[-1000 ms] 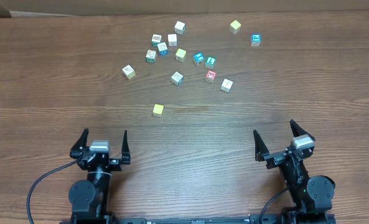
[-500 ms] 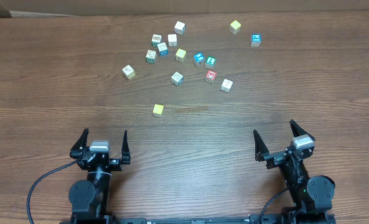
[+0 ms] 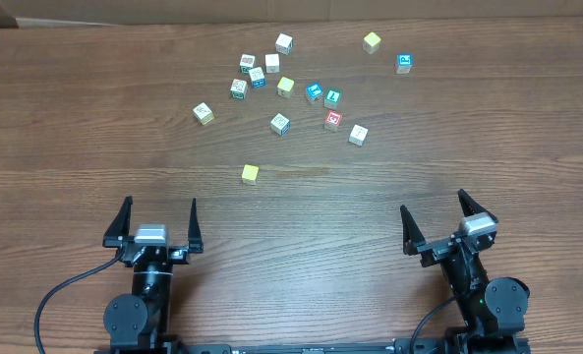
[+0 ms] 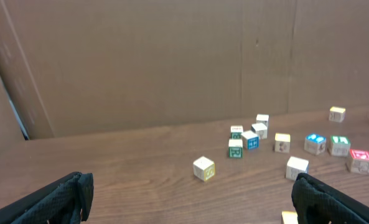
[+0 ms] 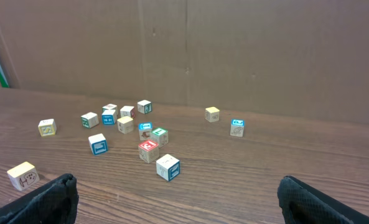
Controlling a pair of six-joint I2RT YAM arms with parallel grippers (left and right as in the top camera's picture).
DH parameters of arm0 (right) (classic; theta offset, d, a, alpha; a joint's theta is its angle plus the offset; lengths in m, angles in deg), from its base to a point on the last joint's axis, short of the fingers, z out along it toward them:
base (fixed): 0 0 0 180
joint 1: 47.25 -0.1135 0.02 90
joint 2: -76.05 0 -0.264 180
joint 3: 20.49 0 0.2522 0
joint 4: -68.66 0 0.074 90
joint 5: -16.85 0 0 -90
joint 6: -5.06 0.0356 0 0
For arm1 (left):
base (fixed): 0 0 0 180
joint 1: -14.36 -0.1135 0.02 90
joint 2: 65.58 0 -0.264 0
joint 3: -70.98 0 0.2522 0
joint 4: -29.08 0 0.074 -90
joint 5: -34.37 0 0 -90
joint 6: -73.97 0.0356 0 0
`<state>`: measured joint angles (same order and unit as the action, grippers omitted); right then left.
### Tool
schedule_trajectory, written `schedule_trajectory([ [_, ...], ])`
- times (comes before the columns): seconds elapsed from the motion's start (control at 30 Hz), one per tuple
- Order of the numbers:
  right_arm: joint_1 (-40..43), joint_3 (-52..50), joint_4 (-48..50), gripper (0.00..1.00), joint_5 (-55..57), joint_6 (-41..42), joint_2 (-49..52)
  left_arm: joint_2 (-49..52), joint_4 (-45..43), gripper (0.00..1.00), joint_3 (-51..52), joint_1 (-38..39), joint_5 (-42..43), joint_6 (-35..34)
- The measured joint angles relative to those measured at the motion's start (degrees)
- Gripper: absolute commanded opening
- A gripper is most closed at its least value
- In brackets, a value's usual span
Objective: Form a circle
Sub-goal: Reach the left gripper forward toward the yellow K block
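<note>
Left fingers (image 3: 194, 220) shifted upward, spread wide

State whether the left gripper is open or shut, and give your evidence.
Open. In the overhead view the left gripper has its jaws spread wide apart, with nothing held between them.

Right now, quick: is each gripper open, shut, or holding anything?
Left gripper: jaws open, holding nothing.
Right gripper: jaws open, holding nothing.
</note>
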<state>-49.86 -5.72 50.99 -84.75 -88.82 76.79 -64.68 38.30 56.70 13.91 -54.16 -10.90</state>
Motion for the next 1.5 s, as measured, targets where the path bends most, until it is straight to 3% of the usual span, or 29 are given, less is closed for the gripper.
schedule_trajectory([
  [0.23,-0.02,0.00,0.00,1.00,0.00,-0.02,0.00,0.00,1.60,1.00,-5.49,0.00,0.87,-0.02],
  [0.57,-0.02,0.00,-0.02,1.00,0.00,0.02,-0.02,5.81,13.64,1.00,-30.84,0.00,2.54,-0.24],
  [0.73,0.00,0.00,-0.04,1.00,0.00,0.00,-0.04,19.61,23.04,1.00,-48.89,0.00,5.27,-0.24],
  [1.17,0.00,0.00,-0.02,1.00,0.00,-0.02,-0.11,66.42,73.31,0.99,-104.45,0.00,11.50,1.09],
  [1.37,0.00,0.00,0.02,1.00,0.00,-0.02,-0.11,83.93,88.85,0.99,-114.84,0.00,15.78,1.11],
  [1.4,0.00,0.00,0.00,1.00,0.00,-0.02,-0.11,86.05,90.25,0.81,-114.99,0.00,16.15,1.11],
  [1.43,0.00,0.00,0.02,1.00,0.00,-0.04,-0.11,87.91,91.47,0.38,-115.05,0.00,16.55,1.09],
  [1.47,0.00,0.00,-0.02,1.00,0.00,-0.02,-0.11,90.16,92.91,0.04,-115.05,0.00,16.85,1.11],
  [1.5,-0.02,0.00,-0.02,1.00,0.02,-0.02,-0.11,92.00,93.90,0.04,-115.05,0.00,17.03,1.11],
])
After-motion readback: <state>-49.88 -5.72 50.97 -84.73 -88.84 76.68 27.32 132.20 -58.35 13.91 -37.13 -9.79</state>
